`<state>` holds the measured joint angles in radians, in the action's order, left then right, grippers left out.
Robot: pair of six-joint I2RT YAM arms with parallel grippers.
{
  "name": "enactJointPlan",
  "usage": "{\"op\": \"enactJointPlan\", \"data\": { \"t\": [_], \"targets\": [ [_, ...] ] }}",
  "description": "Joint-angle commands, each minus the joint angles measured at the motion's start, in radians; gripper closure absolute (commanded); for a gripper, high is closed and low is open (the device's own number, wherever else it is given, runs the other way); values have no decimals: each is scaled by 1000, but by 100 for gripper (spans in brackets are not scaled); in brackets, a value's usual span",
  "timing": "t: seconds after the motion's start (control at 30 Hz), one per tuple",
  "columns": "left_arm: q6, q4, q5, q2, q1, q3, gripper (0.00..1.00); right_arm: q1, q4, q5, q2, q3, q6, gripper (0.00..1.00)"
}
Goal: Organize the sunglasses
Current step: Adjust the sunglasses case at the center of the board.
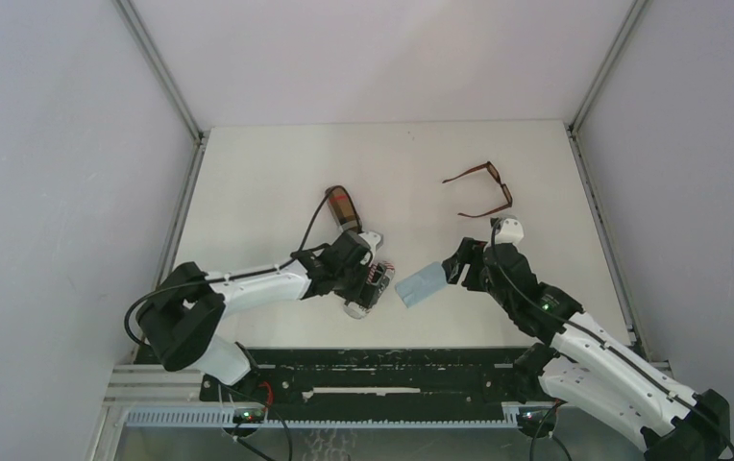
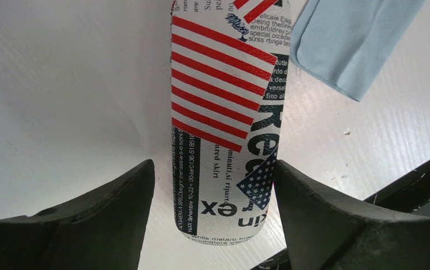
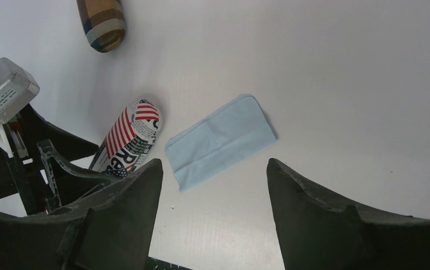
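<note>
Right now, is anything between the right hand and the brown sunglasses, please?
Nothing visible: only bare table lies between the right hand, open beside the light blue cloth, and the brown sunglasses farther back.

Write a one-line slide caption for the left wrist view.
Left gripper open astride an oval flag-print case on the white table, a light blue cloth lying beside it.

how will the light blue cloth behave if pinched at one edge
Probably floppy: the light blue cloth lies thin and flat, creased, so it should drape. Likely light; on the smooth table it may slide when pushed.
</note>
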<state>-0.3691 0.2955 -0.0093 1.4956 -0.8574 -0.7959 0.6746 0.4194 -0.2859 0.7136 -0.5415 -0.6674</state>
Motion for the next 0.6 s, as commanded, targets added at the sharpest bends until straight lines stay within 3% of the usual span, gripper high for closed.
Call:
{"op": "enactJointPlan", "data": {
  "t": [0.0, 0.17, 0.57],
  "targets": [
    [32, 22, -35, 13, -5, -69, 18, 8, -38, -1, 5, -5, 17, 32],
    [51, 39, -52, 36, -5, -108, 14, 11, -32, -4, 4, -5, 17, 32],
    [85, 45, -21, 80, -5, -158, 20, 13, -27, 1, 3, -4, 21, 32]
  ]
}}
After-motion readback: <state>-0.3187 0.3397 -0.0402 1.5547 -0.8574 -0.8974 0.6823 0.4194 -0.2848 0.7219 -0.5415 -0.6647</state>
